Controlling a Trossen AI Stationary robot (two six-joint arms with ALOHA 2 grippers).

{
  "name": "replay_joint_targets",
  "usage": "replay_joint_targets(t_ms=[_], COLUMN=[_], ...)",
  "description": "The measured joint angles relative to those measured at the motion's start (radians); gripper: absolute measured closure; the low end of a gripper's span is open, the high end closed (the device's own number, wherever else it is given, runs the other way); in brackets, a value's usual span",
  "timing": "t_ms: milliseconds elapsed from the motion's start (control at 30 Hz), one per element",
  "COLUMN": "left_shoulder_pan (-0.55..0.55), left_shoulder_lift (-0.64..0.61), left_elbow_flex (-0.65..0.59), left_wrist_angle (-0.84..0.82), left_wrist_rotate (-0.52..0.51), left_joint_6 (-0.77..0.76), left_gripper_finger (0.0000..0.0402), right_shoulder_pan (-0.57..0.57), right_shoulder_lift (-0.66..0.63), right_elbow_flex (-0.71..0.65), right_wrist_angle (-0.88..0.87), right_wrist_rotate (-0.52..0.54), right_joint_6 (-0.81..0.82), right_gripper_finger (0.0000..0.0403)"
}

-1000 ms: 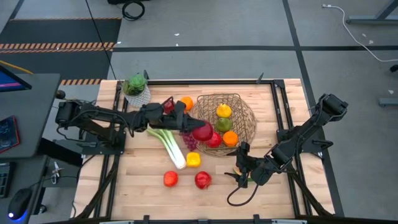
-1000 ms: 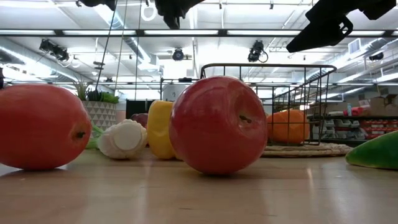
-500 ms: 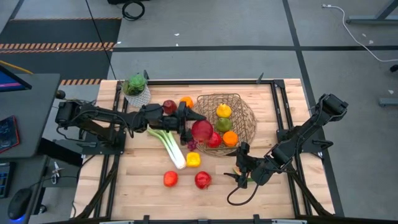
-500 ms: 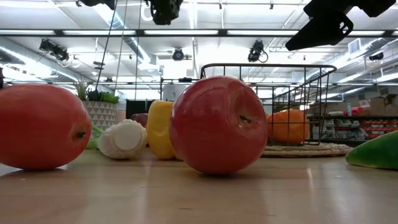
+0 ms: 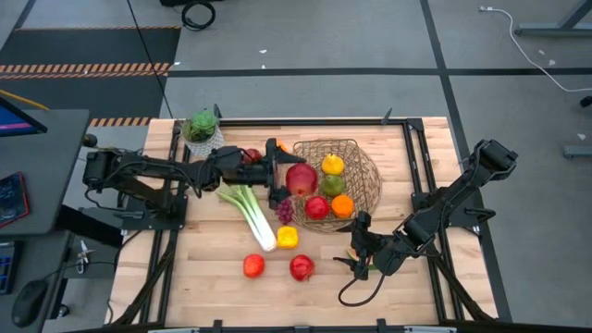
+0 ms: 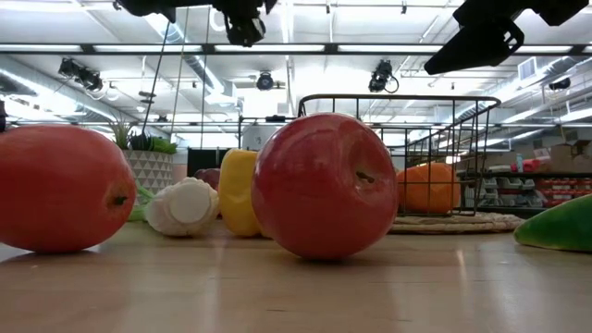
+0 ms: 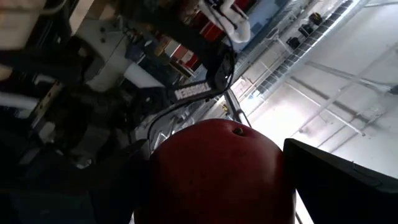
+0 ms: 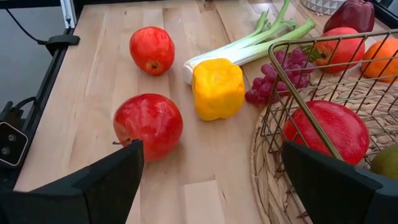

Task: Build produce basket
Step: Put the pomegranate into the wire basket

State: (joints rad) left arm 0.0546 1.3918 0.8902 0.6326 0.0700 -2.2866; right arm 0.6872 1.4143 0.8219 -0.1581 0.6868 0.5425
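The basket (image 5: pixel 339 176) sits on the wood table (image 5: pixel 194 268), a bit right of the middle & toward the far side. Inside it are a yellow fruit (image 5: pixel 332 165), a green fruit (image 5: pixel 332 184), an orange (image 5: pixel 342 205) & a red apple (image 5: pixel 317 207).

The left gripper (image 5: pixel 274 172) is up over the basket's left edge. Its jaws are wide & hold a big red apple (image 5: pixel 301 178); in the left wrist view that apple (image 7: pixel 217 174) sits right between the fingers.

The right gripper (image 5: pixel 359 248) waits near the front right of the table, jaws open w/ nothing in them.

Still on the table: a leek (image 5: pixel 248 212), purple grapes (image 5: pixel 284 212) just left of the basket, a yellow pepper (image 5: pixel 288 238), & 2 red apples near the front (image 5: pixel 253 266) (image 5: pixel 301 267). A potted plant (image 5: pixel 202 131) stands at the far left corner.
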Motion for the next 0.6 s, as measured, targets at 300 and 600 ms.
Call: replay_joint_targets(t_ms=[300, 600], left_shoulder_pan=[0.004, 0.005], left_shoulder_lift=[0.0, 0.0], left_elbow_flex=[0.0, 0.0], left_wrist_angle=[0.0, -0.002], left_wrist_rotate=[0.001, 0.001], left_joint_6=[0.524, 1.178], left_gripper_finger=[0.0033, 0.0033], right_shoulder_pan=[0.0, 0.0], right_shoulder_lift=[0.0, 0.0], right_elbow_flex=[0.0, 0.0], right_wrist_angle=[0.0, 0.0], right_wrist_rotate=[0.0, 0.0], right_joint_6=[-0.002, 0.008], right_gripper_finger=[0.0019, 0.0019])
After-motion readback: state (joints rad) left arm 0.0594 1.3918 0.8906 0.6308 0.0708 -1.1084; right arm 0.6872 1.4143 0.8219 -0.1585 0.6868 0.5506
